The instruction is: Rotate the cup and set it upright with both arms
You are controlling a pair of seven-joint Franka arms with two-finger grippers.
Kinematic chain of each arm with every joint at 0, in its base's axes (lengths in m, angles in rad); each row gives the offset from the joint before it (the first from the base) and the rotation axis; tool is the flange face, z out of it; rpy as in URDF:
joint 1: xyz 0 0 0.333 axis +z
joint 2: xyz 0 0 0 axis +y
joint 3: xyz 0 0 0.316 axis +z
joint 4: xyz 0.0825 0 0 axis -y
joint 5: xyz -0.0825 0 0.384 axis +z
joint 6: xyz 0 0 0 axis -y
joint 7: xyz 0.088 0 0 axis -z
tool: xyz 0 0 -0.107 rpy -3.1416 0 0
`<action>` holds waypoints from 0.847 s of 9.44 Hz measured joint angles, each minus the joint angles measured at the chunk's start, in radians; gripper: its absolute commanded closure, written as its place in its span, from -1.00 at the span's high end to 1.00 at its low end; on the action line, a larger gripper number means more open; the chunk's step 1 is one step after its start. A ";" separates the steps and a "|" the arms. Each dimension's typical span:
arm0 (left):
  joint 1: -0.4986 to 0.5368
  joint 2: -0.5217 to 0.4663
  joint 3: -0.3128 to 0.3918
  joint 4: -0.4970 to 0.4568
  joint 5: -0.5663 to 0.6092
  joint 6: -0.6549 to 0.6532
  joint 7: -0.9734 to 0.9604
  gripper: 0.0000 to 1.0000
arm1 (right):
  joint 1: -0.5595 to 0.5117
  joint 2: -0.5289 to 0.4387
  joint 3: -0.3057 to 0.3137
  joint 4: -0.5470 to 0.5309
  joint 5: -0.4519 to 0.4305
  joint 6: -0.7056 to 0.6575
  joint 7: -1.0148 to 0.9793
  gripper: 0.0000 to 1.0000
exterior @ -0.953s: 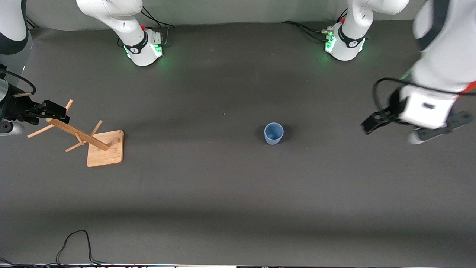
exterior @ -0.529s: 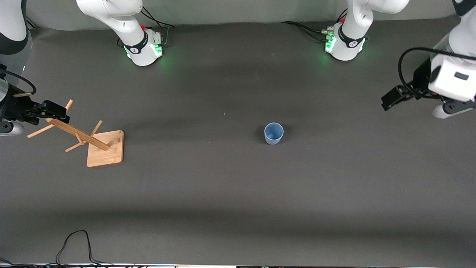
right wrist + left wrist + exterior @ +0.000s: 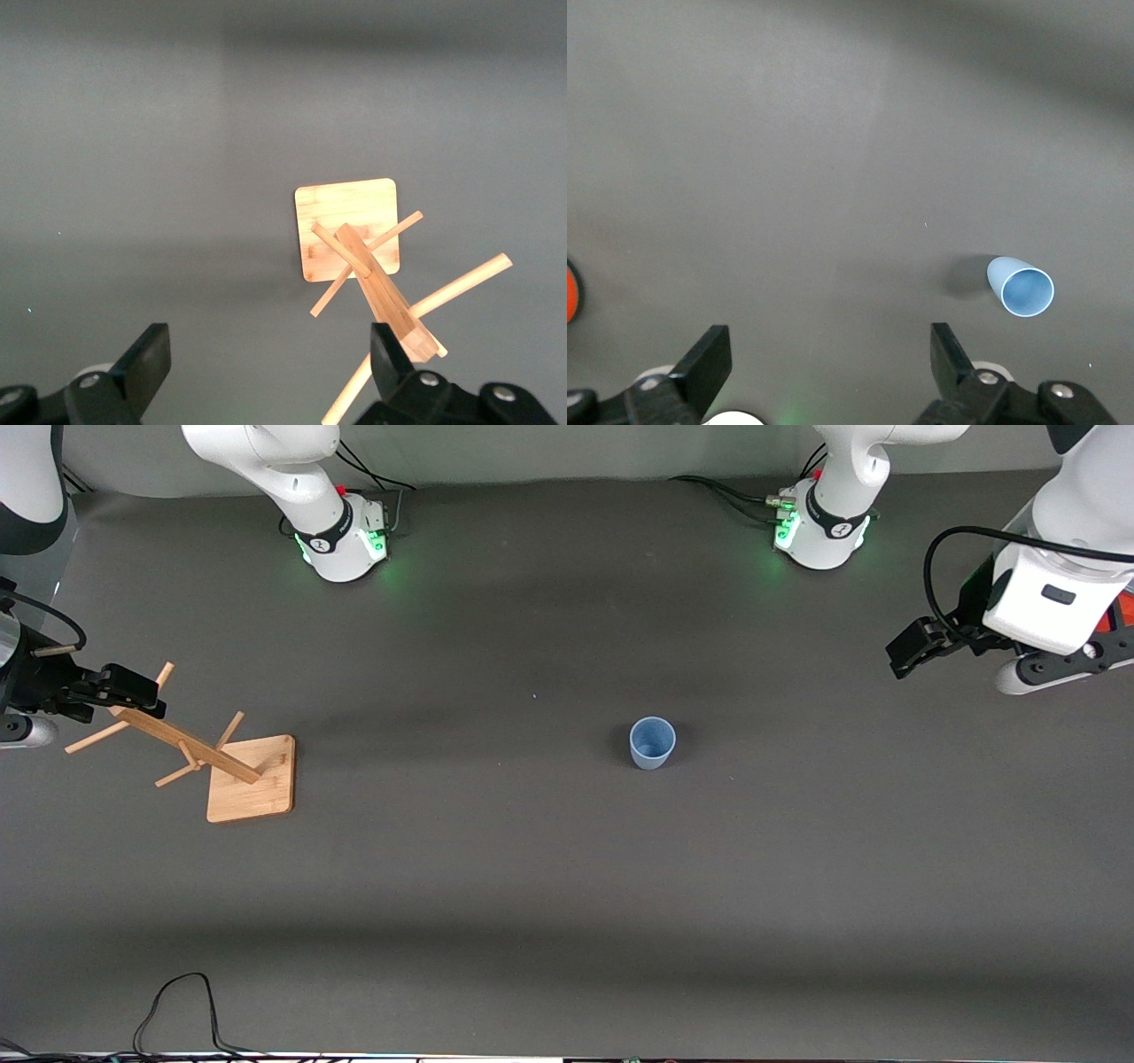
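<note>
In the front view, the cup (image 3: 652,742) stands upright with its mouth up on the dark table (image 3: 549,868), just toward three o'clock from the middle of the view. At about nine o'clock a wooden peg rack (image 3: 221,766) stands on its square base. The right gripper (image 3: 124,688) hangs over the rack's top pegs at the nine o'clock edge, and the left gripper (image 3: 912,651) hangs over bare table at roughly two o'clock, well apart from the cup. In the left wrist view, the left gripper (image 3: 828,363) shows its two fingers spread wide with nothing between them; the cup (image 3: 1021,286) sits at about four o'clock with its open mouth showing. In the right wrist view, the right gripper (image 3: 270,363) also stands wide and empty, and the peg rack (image 3: 363,252) rises from its base at about four o'clock, one long peg reaching toward a finger.
</note>
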 measured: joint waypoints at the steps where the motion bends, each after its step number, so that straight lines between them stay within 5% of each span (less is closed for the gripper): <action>1: 0.000 0.000 -0.003 0.000 0.000 0.001 0.000 1.00 | 0.000 0.000 0.000 0.000 0.000 0.000 0.000 1.00; 4: -0.003 0.001 -0.010 0.000 0.000 0.008 0.002 1.00 | 0.000 0.000 0.000 0.000 0.000 0.000 0.000 1.00; 8: 0.015 0.011 0.075 0.003 -0.010 0.048 0.099 1.00 | 0.000 0.000 0.000 0.000 0.000 0.000 0.000 1.00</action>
